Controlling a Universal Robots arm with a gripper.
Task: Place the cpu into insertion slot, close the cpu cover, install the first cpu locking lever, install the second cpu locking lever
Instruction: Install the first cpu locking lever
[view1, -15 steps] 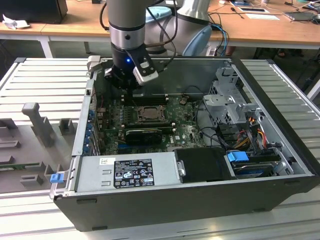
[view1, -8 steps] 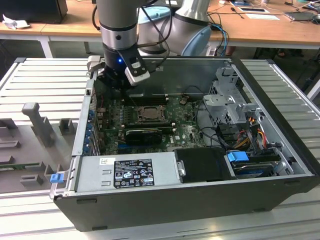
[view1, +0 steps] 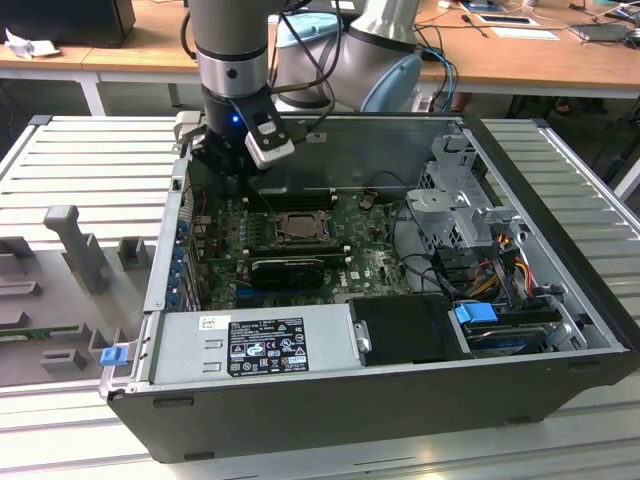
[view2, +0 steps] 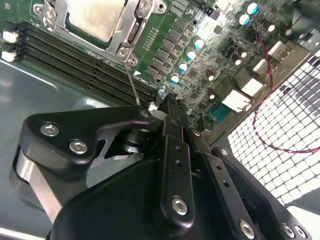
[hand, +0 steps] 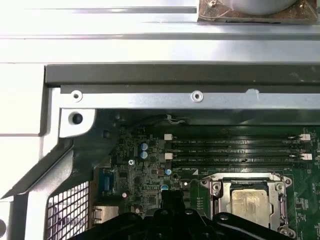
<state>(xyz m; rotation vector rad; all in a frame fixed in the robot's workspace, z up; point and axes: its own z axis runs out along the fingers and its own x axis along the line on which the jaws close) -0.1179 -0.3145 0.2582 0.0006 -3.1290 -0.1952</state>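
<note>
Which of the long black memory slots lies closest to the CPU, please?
The end memory slot, the one directly beside the cpu; the other slots lie behind it, toward the silver chassis rail.

Exterior above case (view1: 400, 400), both wrist views near cpu (view2: 95, 17) (hand: 248, 200)

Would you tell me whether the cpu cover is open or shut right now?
Shut: in the first wrist view the cpu cover lies flat, its window framing the cpu and its tan face.
</note>
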